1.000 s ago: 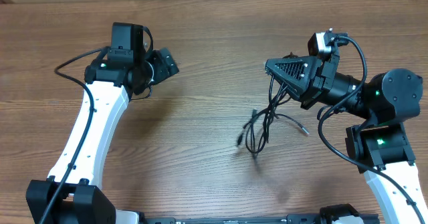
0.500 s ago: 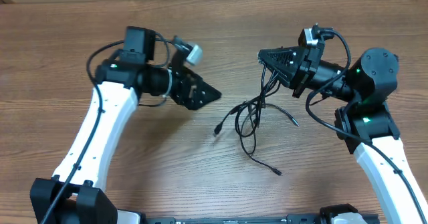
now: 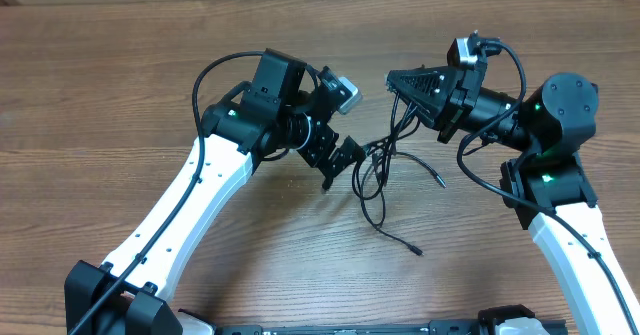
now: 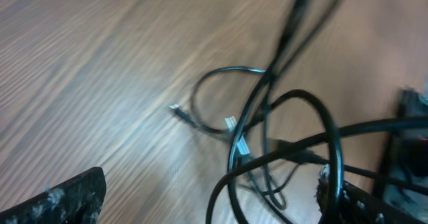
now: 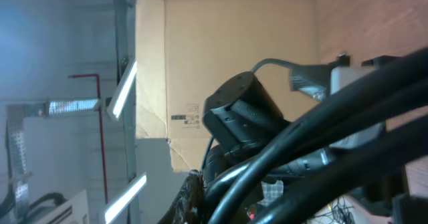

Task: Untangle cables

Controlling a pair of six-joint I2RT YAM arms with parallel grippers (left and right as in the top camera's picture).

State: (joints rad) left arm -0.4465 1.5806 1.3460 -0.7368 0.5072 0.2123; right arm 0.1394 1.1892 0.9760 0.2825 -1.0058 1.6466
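The cables [image 3: 380,161] are thin black cords with small plug ends, tangled in overlapping loops near the middle of the wooden table [image 3: 120,95]. Their upper strands rise to the right gripper [image 3: 398,87], which is pressed together on them, while loose ends hang above the wood. The left gripper [image 3: 340,167] sits just beside the tangle's left edge, its jaws spread wide; I cannot tell whether a finger touches a loop

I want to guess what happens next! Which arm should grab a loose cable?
Probably the left arm: its jaws stand open right beside the cables. The right arm has its jaws shut, holding the bunch up.
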